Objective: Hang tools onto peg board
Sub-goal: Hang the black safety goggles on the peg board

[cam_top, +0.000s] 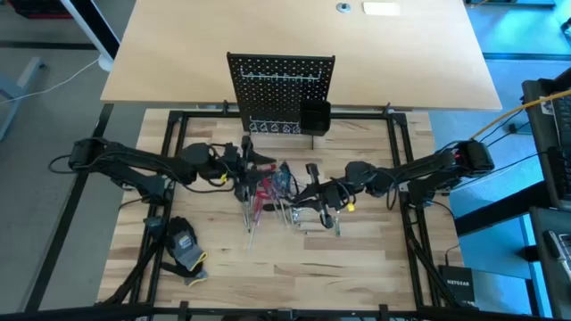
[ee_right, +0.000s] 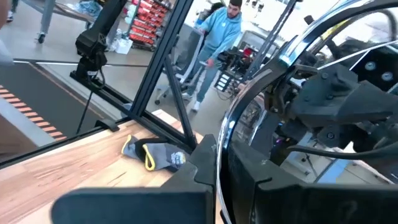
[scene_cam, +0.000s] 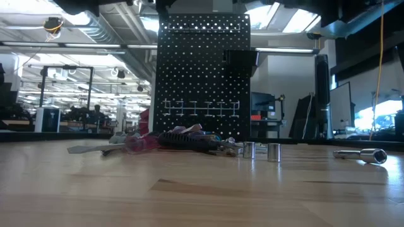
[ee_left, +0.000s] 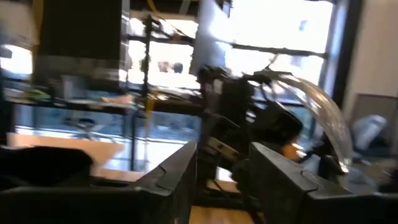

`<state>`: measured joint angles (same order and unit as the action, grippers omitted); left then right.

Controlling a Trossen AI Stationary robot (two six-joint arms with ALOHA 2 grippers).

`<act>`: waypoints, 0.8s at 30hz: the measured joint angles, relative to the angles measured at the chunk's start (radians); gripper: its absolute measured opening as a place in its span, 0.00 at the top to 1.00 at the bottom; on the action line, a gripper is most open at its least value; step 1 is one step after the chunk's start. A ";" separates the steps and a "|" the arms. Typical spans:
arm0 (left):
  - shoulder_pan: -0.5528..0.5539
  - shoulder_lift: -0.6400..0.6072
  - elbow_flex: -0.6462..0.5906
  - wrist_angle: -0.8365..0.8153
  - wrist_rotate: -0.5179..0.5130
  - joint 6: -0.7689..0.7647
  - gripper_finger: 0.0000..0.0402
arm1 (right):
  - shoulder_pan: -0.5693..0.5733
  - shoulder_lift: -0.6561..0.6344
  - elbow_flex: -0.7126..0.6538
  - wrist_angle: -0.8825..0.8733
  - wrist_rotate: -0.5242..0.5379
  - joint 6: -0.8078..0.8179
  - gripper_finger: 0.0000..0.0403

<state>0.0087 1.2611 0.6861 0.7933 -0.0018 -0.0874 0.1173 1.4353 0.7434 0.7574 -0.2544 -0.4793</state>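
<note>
1. The peg board [cam_top: 281, 89] stands upright at the far middle of the wooden table [cam_top: 357, 267], with a row of wire hooks [scene_cam: 201, 108] across its face and a small black bin [cam_top: 315, 117] on its right side.
2. The tools [cam_top: 268, 192] lie in a loose heap on the table just in front of the board — red and blue handles show among them, with slim shafts pointing toward the near edge.
3. In the low view the heap sits at the foot of the board; two small silver bits [scene_cam: 260, 151] stand upright just right of it, and a silver key-like piece [scene_cam: 361, 154] lies well apart to the right.
4. The left gripper [cam_top: 252, 162] is at the left edge of the heap, near the board's foot. In the left wrist view its fingers [ee_left: 180, 180] stand apart with a clear gap and nothing between them.
5. The right gripper [cam_top: 312, 194] is at the right side of the heap, its fingers closed narrow; whether they pinch a tool I cannot tell.
6. A black-and-yellow glove [cam_top: 183, 251] lies at the near left of the table, well apart from the tools.
7. In the right wrist view a person [ee_right: 217, 43] in a light blue top stands in the room beyond the table.
</note>
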 joint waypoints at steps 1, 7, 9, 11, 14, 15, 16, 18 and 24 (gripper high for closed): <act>0.000 0.007 0.000 0.003 0.019 -0.006 0.63 | 0.000 0.008 0.008 0.000 -0.001 0.000 0.95; 0.001 0.048 0.000 0.017 0.044 -0.030 0.62 | 0.000 0.024 0.028 0.000 -0.001 0.000 0.95; 0.001 0.056 0.001 0.030 0.049 -0.043 0.63 | 0.000 0.024 0.029 -0.002 -0.001 0.000 0.95; 0.001 0.059 0.011 0.030 0.069 -0.048 0.63 | 0.000 0.024 0.029 -0.007 0.001 0.000 0.95; 0.001 0.059 0.022 0.031 0.085 -0.067 0.63 | 0.000 0.024 0.029 -0.011 0.003 0.000 0.95; 0.000 0.061 0.023 0.033 0.086 -0.068 0.63 | 0.000 0.024 0.029 -0.015 0.003 0.000 0.95; 0.000 0.061 0.023 0.031 0.086 -0.069 0.63 | 0.001 0.024 0.029 -0.017 0.003 0.000 0.95; 0.001 0.066 0.023 0.029 0.086 -0.070 0.63 | 0.001 0.024 0.029 -0.022 0.004 0.000 0.95; 0.001 0.077 0.023 0.032 0.086 -0.071 0.63 | 0.001 0.047 0.029 -0.018 0.007 0.001 0.95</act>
<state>0.0093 1.3385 0.7090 0.8252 0.0837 -0.1580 0.1181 1.4828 0.7719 0.7398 -0.2477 -0.4781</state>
